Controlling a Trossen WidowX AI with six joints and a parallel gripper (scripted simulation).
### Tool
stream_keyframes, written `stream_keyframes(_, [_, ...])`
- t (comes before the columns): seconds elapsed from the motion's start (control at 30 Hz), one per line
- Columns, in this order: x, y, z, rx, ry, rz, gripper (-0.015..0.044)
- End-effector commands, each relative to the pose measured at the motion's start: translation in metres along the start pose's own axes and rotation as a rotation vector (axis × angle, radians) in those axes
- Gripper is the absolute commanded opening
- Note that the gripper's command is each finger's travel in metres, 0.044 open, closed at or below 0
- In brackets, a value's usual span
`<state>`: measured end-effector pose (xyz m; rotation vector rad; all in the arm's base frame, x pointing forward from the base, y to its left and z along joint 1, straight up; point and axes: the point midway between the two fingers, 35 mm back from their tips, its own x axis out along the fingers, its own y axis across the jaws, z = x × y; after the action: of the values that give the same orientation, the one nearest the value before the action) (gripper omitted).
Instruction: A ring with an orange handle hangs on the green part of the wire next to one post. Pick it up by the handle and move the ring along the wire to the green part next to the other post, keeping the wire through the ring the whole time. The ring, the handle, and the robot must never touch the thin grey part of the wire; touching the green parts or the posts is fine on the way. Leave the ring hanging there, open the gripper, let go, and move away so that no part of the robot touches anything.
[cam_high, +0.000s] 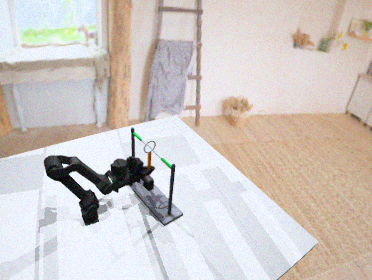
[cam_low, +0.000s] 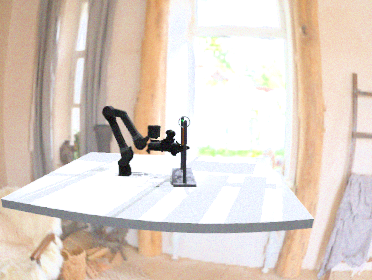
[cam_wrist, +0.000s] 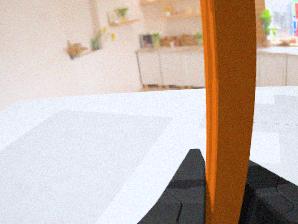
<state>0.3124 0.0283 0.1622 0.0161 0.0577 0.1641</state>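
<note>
The orange handle (cam_high: 149, 160) (cam_low: 183, 136) (cam_wrist: 231, 75) stands upright below the thin ring (cam_high: 144, 147) (cam_low: 189, 122). My gripper (cam_high: 149, 169) (cam_low: 186, 148) (cam_wrist: 206, 157) is shut on the lower part of the handle. The ring is around the thin grey part of the wire, between the far green part (cam_high: 137, 136) and the near green part (cam_high: 166, 163). The wire appears to pass through it; a small gap or contact between them cannot be told. The wrist view shows only the handle between the fingers, not the ring or wire.
The near post (cam_high: 171, 192) and the far post (cam_high: 133, 146) stand on a dark base (cam_high: 172, 219) (cam_low: 184, 185). The arm (cam_high: 75, 187) (cam_low: 117, 132) reaches in from one side of the wire. The white-grey table (cam_high: 240, 235) (cam_low: 75, 200) lies beneath.
</note>
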Motion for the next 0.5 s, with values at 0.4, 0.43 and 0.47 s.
stream_keyframes(0.4, [-0.0003,0.0034,-0.0006,-0.106,-0.004,0.047,-0.0150])
stream_keyframes(0.43, [-0.0004,0.0043,-0.0008,-0.107,-0.004,0.046,-0.0150])
stream_keyframes(0.47, [-0.0006,0.0052,-0.0011,-0.108,-0.005,0.045,-0.0150])
